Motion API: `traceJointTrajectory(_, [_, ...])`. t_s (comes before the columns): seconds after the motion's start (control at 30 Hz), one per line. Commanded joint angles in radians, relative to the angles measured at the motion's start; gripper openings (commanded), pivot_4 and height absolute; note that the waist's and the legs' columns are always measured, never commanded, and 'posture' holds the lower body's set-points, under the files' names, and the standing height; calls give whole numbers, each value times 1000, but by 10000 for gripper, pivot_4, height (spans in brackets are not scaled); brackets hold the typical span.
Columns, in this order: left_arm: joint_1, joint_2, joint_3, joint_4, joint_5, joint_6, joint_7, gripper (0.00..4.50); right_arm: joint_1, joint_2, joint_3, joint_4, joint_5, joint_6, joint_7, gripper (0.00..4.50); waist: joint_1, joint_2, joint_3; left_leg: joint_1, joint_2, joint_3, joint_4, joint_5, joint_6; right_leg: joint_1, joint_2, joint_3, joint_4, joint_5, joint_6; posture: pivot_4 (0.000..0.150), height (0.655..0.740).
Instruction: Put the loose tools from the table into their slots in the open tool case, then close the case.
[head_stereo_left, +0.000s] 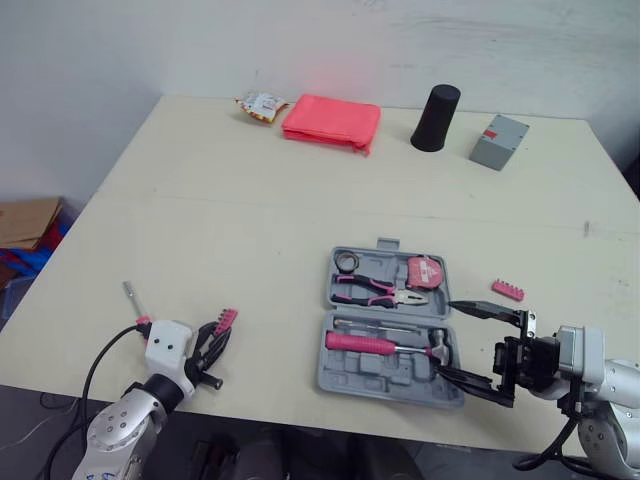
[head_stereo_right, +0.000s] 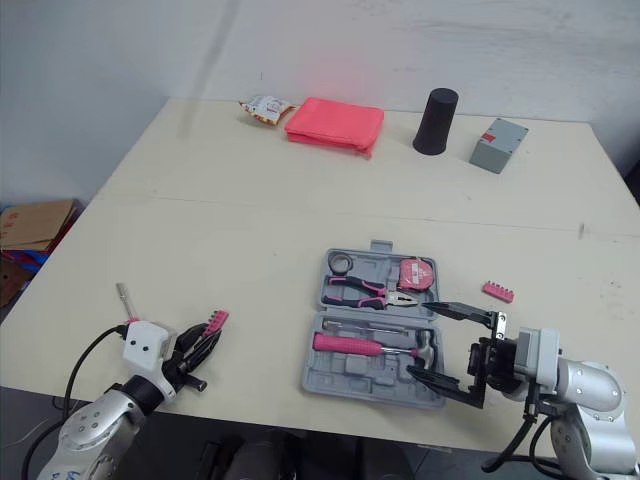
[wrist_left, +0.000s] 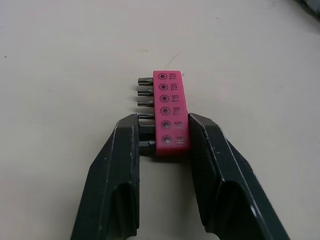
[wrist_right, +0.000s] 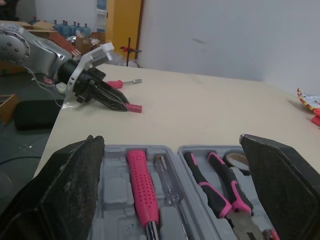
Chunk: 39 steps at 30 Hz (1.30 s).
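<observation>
Near the front left corner of the pale, matt surface, the left end effector is clamped on a pink bit holder. Its two smooth black fingers press against the long sides of the near end of this flat plastic strip. Dark metal bits stick out of one edge of the strip, and the face carries a row of round sockets with moulded size marks such as T25 and T20. Just beside that arm lies a loose screwdriver with a bare steel shaft and a pink handle.

At the middle front sits the tool case, a grey moulded plastic shell lying open in two halves with shaped recesses. The far half holds pliers with black and pink grips, a rounded pink tape measure and a small dark roll of tape. The near half holds a hammer with a knobbly pink handle and, alongside it, a slim screwdriver with a clear handle.

The right end effector hangs at the case's right edge with its tapered fingers spread wide apart, gripping nothing. A second bit holder lies on the surface just right of the case.

Along the far edge rest a crinkled snack packet, a folded pink cloth, a black tapered cylinder and a grey box.
</observation>
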Motion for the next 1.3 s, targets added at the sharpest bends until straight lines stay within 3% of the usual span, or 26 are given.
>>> traceJointTrajectory(0.03, [4,-11,-17,7,13,-45,-2,6903,9,11,-31,23,11,-45,27,45000,0,0,0,0,0,0,0,0,0,0,0,0,0,0,-1,1500,7400])
traceJointTrajectory(0.2, [-40,41,16,-95,-83,-149,-131,6903,27,1,-69,74,6,-96,43,45000,-1,-5,2,-2,0,0,0,0,0,-2,0,-1,0,-1,-2,1500,7400])
traceJointTrajectory(0.4, [-160,294,-66,-172,-205,-103,-443,6903,90,-63,-171,126,39,-101,114,45000,-1,-2,1,-2,0,1,-1,2,-3,-2,0,-1,-2,-2,-3,1500,7400])
traceJointTrajectory(0.53, [-321,389,-167,-149,-258,-3,-552,6903,162,-86,-232,106,62,-93,144,45000,0,-1,2,-2,1,0,-2,2,-4,-2,2,-1,-2,-3,-4,1500,7400])
traceJointTrajectory(0.73, [-632,446,-436,-106,-131,156,-622,6903,293,-63,-287,21,34,-87,80,45000,0,-1,2,-2,1,0,-1,2,-4,-1,3,0,-2,-2,-2,1500,7400])
traceJointTrajectory(0.93, [-845,421,-658,-123,29,265,-620,6903,436,-27,-316,-122,42,-37,8,45000,-2,-2,2,-3,2,0,-1,2,-5,-2,5,2,-2,-3,0,1500,7400])
traceJointTrajectory(1.17, [-925,463,-771,-129,174,334,-626,6903,464,-20,-290,-255,22,14,-76,45000,-1,-2,2,-2,3,0,-1,3,-7,-3,6,3,0,-4,0,1500,7400])
traceJointTrajectory(1.3, [-926,418,-787,-114,182,377,-611,6903,456,-21,-279,-299,11,42,-122,45000,3,-2,2,-3,2,0,-1,3,-7,-3,5,3,0,-4,0,1500,7400])
